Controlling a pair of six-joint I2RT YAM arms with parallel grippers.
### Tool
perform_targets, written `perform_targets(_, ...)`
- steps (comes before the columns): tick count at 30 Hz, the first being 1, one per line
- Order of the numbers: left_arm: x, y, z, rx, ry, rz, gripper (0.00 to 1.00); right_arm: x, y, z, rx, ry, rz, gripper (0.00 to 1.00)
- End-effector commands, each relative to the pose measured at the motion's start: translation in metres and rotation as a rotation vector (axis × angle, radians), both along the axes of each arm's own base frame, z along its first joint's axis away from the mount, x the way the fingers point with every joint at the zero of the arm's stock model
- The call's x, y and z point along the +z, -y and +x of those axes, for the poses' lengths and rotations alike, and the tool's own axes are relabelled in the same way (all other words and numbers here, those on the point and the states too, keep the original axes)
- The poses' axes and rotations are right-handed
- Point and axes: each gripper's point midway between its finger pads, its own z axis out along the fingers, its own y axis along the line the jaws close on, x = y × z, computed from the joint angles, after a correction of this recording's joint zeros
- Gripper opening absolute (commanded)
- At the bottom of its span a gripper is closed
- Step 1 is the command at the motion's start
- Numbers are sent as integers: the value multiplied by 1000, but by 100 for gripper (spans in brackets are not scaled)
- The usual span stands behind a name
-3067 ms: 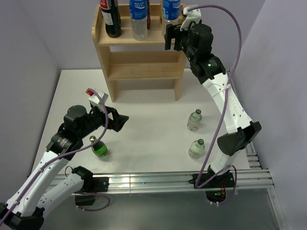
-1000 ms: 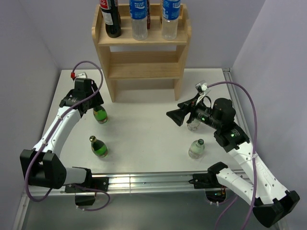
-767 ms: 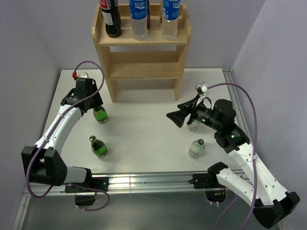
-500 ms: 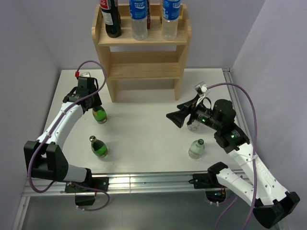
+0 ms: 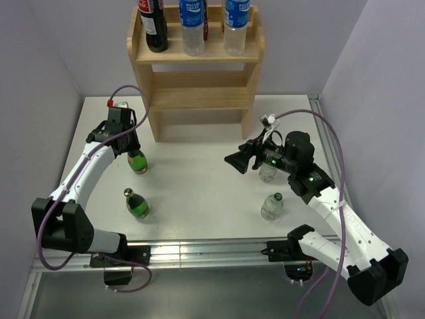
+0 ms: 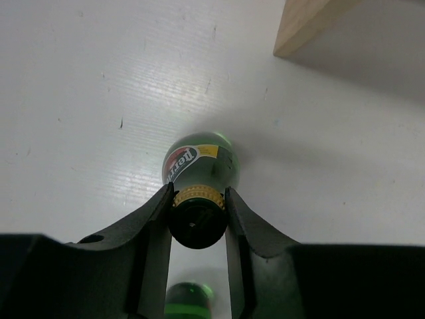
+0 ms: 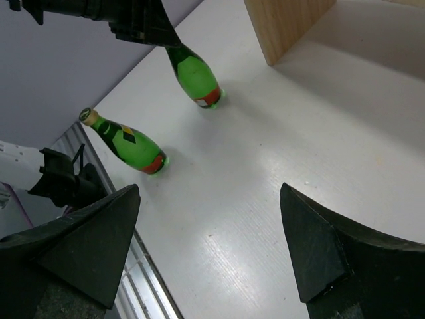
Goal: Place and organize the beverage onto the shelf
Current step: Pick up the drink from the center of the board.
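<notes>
Clamped left gripper [image 6: 197, 199] onto bottle [image 6: 199, 163] neck within the last second. Right gripper [image 7: 209, 196] spread wide, empty. Risk on lift: neck-only hold, so could swing and clip shelf [image 5: 199, 98].

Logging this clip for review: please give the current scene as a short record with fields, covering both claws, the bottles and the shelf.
left claw: shut on the neck of a green bottle standing near the shelf
right claw: open, holding nothing, above the table
loose on table: second green bottle, two clear bottles
shelf top tier: cola bottle, two blue-labelled bottles
task status: four bottles not yet shelved
</notes>
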Motion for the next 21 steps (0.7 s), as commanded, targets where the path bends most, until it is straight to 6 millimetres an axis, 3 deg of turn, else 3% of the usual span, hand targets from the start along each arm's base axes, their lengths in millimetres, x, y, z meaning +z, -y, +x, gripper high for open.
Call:
perform_targets(1,60,20,0,-102,167,-36,0,12,-15,2,44,66,35,92)
perform_targets(10,90,82,-16,-337,199,-118,0,-16,-57,24,35,1,-60,90)
perform_targets(12,103,107,-26,-434,218,-162,0,-24,-69,27,30,-2,-97,92)
perform_targets(21,150,163,-66,-692,248,-299,0,-49,-112,26,73,53,-195,98)
